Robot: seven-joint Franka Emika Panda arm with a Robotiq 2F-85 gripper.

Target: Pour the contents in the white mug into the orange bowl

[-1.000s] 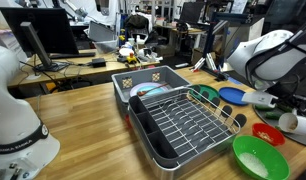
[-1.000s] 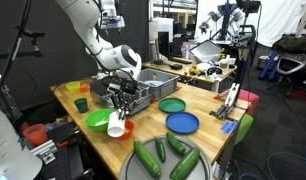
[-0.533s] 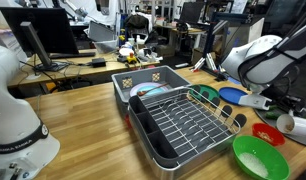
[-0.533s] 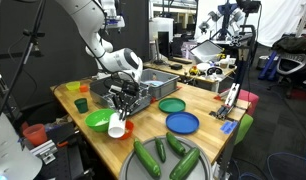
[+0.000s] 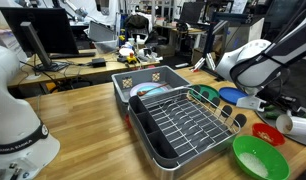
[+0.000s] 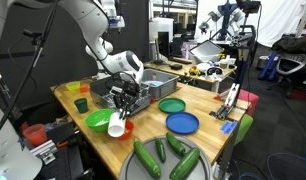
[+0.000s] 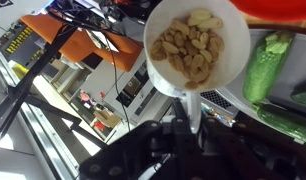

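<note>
The white mug (image 7: 191, 45) lies tilted on its side in the wrist view, mouth toward the camera and full of pale bits. My gripper (image 7: 191, 125) is shut on its handle. A strip of the orange bowl (image 7: 278, 8) shows at the top right, just past the mug's rim. In both exterior views the mug (image 6: 116, 125) (image 5: 286, 121) hangs tipped under the gripper (image 6: 118, 110) (image 5: 276, 108). It is right beside the orange bowl (image 5: 268, 132) (image 6: 127, 127), which the mug partly hides in one of them.
A green bowl (image 5: 259, 157) (image 6: 97, 120) sits next to the orange one. A blue plate (image 6: 182, 122), a green plate (image 6: 172, 104) and several cucumbers (image 6: 158, 155) lie nearby. A silver dish rack (image 5: 183, 118) and a grey tub (image 5: 148, 82) fill the table's middle.
The arm's white upper link has swung a little sideways. The mug stays held and tilted at almost the same spot by the orange bowl.
</note>
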